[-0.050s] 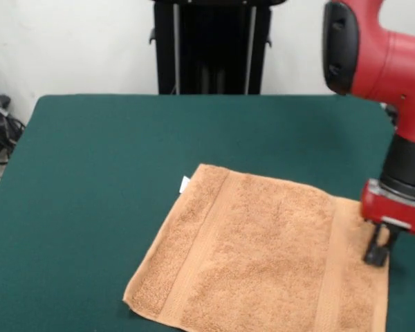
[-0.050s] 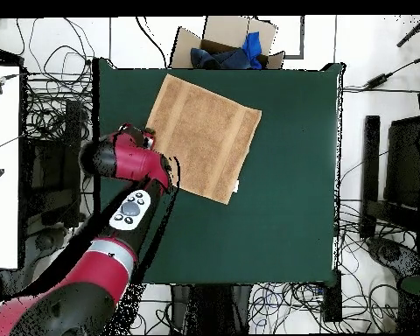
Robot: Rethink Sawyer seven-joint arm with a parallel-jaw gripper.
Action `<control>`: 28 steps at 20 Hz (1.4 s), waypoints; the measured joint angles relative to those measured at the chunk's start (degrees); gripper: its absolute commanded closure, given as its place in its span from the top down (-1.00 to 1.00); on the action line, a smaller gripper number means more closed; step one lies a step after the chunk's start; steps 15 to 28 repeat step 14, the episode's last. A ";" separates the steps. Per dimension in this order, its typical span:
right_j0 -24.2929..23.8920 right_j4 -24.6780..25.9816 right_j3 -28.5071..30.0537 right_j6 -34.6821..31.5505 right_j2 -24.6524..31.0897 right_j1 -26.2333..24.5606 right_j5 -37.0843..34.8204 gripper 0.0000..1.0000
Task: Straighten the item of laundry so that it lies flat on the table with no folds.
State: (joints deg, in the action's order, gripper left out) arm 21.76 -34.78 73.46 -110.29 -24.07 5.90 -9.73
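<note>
Tan, light-orange terry cloth makes up the small rectangular towel [image 1: 263,259], which lies spread open and flat on the large dark green felt-like table [image 1: 97,159] with no fold showing in either view. Its pile looks nubby and even across the middle, and two smoother woven bands run across it, one a little in from each of two opposite edges. A small white tag [image 1: 185,184] sticks out from one edge, just beside a corner, and rests on the green surface. The towel sits askew to the table's edges, turned so that its corners point off at a slant. In the overhead view the towel [image 2: 202,136] lies in the upper left part of the table [image 2: 283,210], close to the table's top edge, with a wide stretch of green to its right and below it. The red and black robot arm [image 2: 117,219] comes in over the table's left side, and its dark gripper [image 1: 377,254] is down at the towel's edge, near a corner by one woven band, its tip at or just above the cloth. The gripper is closed.
</note>
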 measured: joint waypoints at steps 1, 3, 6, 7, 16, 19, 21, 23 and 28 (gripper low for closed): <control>-0.29 0.53 0.49 0.00 0.00 0.26 0.45 -1.00; -2.27 2.68 2.69 0.00 -0.04 1.49 2.02 -1.00; -4.09 3.84 4.18 0.00 -0.05 2.28 2.66 -1.00; -4.69 4.04 4.65 0.00 -0.04 2.47 2.85 -1.00; -8.08 6.59 7.98 0.00 -0.03 4.04 6.59 -1.00; -8.08 6.59 7.98 0.00 -0.03 4.04 6.59 -1.00; -8.08 6.59 7.98 0.00 -0.03 4.04 6.59 -1.00; -8.08 6.59 7.98 0.00 -0.03 4.04 6.59 -1.00; -8.08 6.59 7.98 0.00 -0.03 4.04 6.59 -1.00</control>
